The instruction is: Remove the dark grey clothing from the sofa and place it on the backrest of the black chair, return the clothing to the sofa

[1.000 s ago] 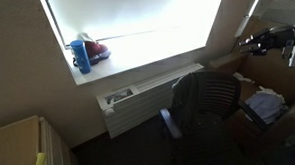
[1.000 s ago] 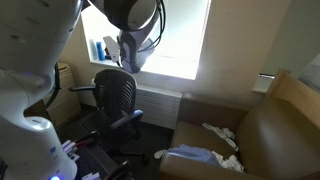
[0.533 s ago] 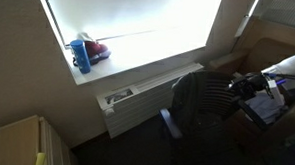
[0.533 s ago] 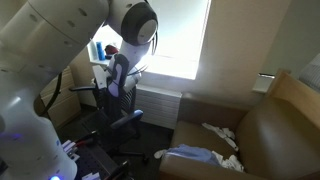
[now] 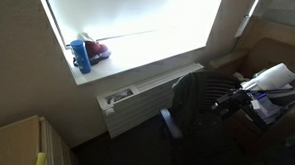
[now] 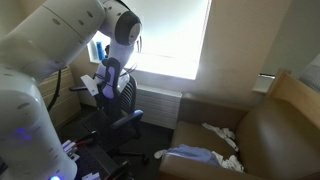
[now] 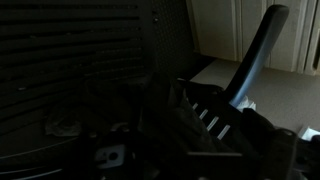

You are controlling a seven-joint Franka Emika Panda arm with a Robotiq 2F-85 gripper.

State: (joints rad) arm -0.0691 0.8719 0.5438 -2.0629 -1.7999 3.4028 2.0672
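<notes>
The black chair (image 5: 191,109) (image 6: 124,102) stands under the window. My gripper (image 6: 107,88) (image 5: 219,104) is low against the chair's slatted backrest (image 7: 70,60), and its jaws stand wide open. In the very dark wrist view the gripper (image 7: 190,150) hangs over dark shapes by the backrest, and the chair's armrest (image 7: 255,50) slants up on the right. I cannot pick out the dark grey clothing for sure in that darkness. The brown sofa (image 6: 275,125) is at the right, and no dark garment shows on its seat.
A light blue cloth (image 6: 190,155) and small white items (image 6: 222,132) lie on the sofa. A blue bottle (image 5: 81,56) and a red object (image 5: 99,50) stand on the window sill. A heater (image 5: 137,97) runs below the window, and a wooden cabinet (image 5: 20,142) stands near the bottom left.
The arm has swung down from high above the chair to its backrest. The jaws have spread wider on the way.
</notes>
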